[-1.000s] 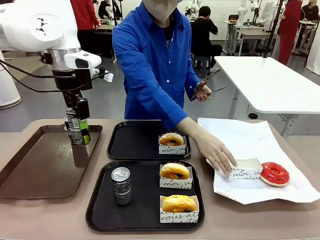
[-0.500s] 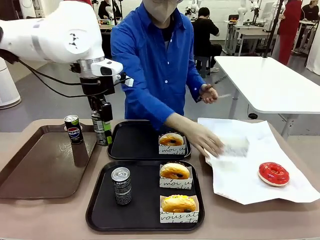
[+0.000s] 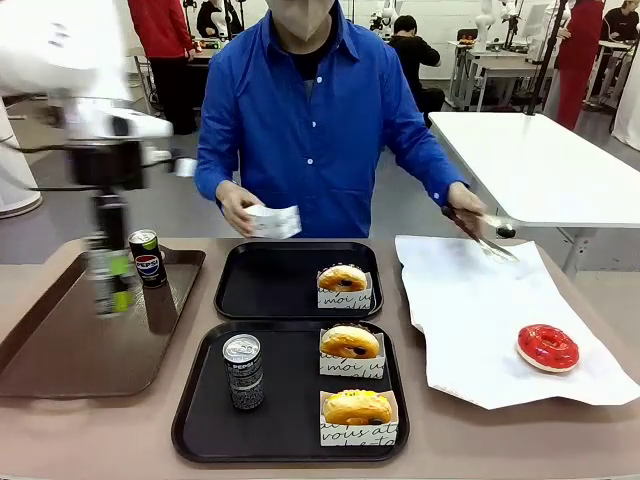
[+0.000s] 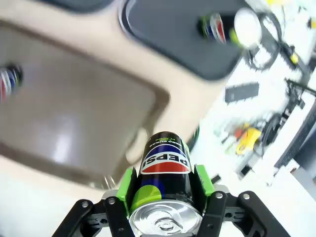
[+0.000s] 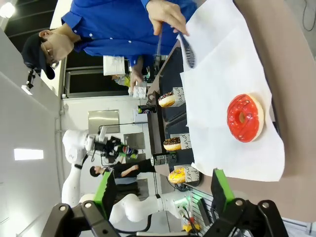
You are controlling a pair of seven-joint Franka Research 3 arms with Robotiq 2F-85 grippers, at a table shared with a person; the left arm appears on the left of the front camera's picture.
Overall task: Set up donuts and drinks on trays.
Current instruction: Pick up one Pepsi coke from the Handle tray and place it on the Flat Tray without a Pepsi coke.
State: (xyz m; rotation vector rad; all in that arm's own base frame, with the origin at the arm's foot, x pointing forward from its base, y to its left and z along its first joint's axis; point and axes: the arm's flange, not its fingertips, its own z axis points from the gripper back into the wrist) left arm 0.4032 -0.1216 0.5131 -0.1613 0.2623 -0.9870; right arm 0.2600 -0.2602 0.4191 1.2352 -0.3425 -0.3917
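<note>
Three donuts in white paper sleeves sit on the two black trays. One donut [image 3: 343,279] is on the far tray [image 3: 270,282]. Two donuts [image 3: 349,343] [image 3: 357,407] are on the near tray [image 3: 290,440], with a slim dark can [image 3: 243,371] standing upright at its left side. These items are unchanged from the earlier frames.

A red-glazed donut [image 3: 548,346] lies bare on the white paper sheet [image 3: 480,320] at the right of the bench [image 3: 60,430]. The empty sleeve [image 3: 273,221] that lay beside it a second ago is now in the person's hand [image 3: 238,208] at chest height. The person's other hand [image 3: 466,198] holds tongs [image 3: 487,240] over the far edge of the sheet.

The left end effector [image 3: 110,280] has swung back from the far tray to above the long brown tray [image 3: 70,345], blurred by motion. The left wrist view shows it [image 4: 165,190] pinching a black Pepsi can [image 4: 164,187] between its green pads. A second Pepsi can [image 3: 148,258] stands upright on the brown tray, in the same place as half a second ago.

The right end effector [image 5: 163,192] is spread, with nothing between its fingers.
</note>
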